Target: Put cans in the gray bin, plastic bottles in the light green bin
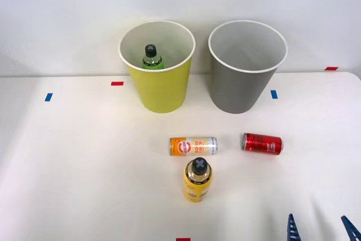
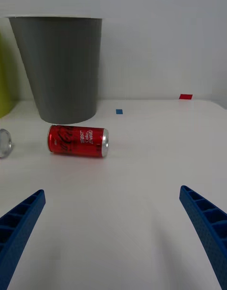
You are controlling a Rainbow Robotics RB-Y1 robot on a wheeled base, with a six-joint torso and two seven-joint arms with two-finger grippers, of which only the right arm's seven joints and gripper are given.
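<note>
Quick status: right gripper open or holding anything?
Right gripper: open, holding nothing; red can lies on the table ahead of it.

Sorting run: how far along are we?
Done: the green bottle stands inside the light green bin. In hand: nothing; the right hand is open, facing the red can lying on the table. Left: the red can and orange-and-white can for the gray bin, which looks empty, and the yellow bottle for the light green bin.
</note>
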